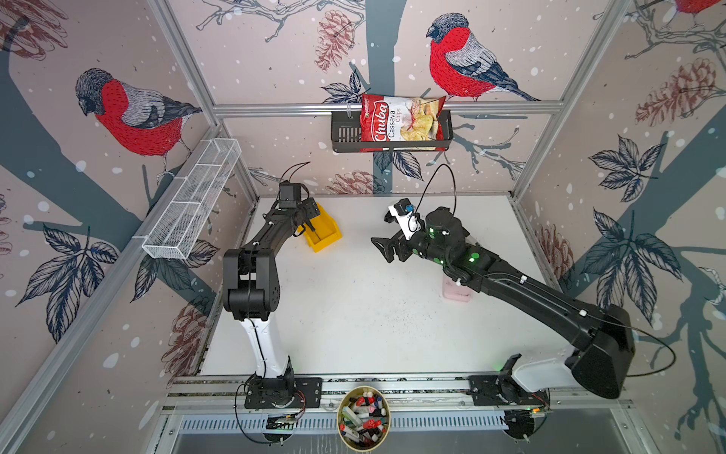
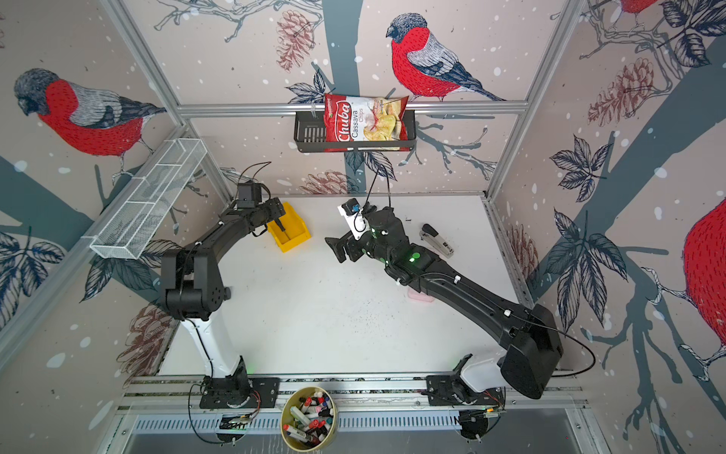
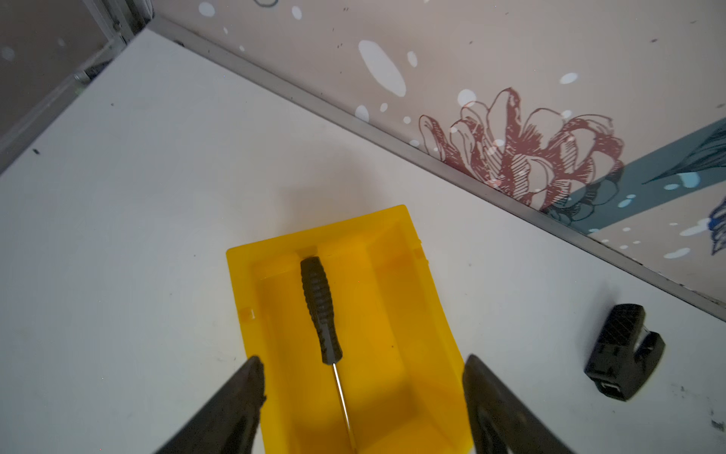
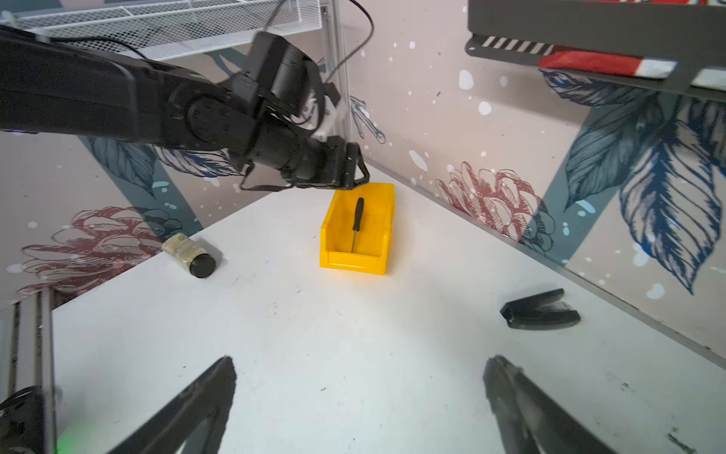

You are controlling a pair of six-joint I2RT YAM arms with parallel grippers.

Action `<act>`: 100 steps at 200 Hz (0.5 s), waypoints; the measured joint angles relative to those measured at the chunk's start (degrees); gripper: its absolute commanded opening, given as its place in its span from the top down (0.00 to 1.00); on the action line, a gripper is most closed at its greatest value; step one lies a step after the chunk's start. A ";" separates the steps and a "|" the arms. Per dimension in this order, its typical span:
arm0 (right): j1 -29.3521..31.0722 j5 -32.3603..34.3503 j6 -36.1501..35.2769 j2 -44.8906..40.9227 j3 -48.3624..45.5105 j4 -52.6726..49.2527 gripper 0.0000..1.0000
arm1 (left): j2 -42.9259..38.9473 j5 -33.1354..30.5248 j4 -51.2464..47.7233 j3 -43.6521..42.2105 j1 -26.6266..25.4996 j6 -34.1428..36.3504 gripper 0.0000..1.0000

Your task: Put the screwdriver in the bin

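- Marker cup (image 1: 364,416): stood outside the desk (image 1: 353,322) at the front rail, the item nearest the viewer and well apart from the bin (image 1: 329,237).
- Pink case (image 1: 455,294): lay on the desk on the right arm's side of the bin, nearer the front rail than the bin, and was largely covered by the right arm in both top views.
- Right tool (image 4: 361,363): was held above bare desk, well apart from the bin and facing its cut-down front; its jaws were spread wide and carried nothing.
- Small jar (image 4: 192,254) with a black cap: lay on its side on the desk, near the bin on the left arm's side, apart from it.
- Stapler (image 2: 436,240): rested on the desk on the right arm's side of the bin, well apart from it.
- Bin (image 3: 396,251): stood upright on the desk toward the back wall, open top up.
- Screwdriver (image 3: 320,310): lay inside the bin, black handle toward the tall back wall and thin shaft pointing to the low front; nothing gripped it.
- Left tool (image 3: 363,361): was poised over the bin with its jaws wide, one finger to each side of the shaft and neither touching it.
- Wire-mesh basket (image 1: 192,200): was mounted on the side wall, above the bin and on the left arm's side.
- Black wall rack (image 1: 345,135): hung on the back wall beyond the bin and held a red chips bag (image 1: 400,122).
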 measured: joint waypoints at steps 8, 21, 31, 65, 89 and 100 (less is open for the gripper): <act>-0.24 1.25 0.55 -0.72 -0.94 0.66 0.00 | -2.01 -0.02 1.18 -1.51 -0.44 0.92 0.10; -0.87 3.69 0.94 -2.05 -2.64 1.77 0.01 | -5.62 -0.33 3.45 -4.83 -1.33 3.04 0.05; -1.60 5.68 1.14 -2.99 -3.98 2.75 0.01 | -8.61 -1.18 5.38 -7.93 -2.23 4.81 0.03; -4.98 13.25 1.18 -5.79 -9.46 7.10 0.00 | -18.47 -1.88 13.09 -19.50 -4.63 9.81 0.01; -9.14 17.84 0.52 -7.91 -14.49 10.47 0.00 | -25.66 -2.71 22.05 -29.55 -4.61 11.85 0.01; -11.50 20.02 -0.72 -9.14 -17.33 11.93 0.01 | -28.87 -2.56 25.40 -34.60 -4.61 12.81 0.02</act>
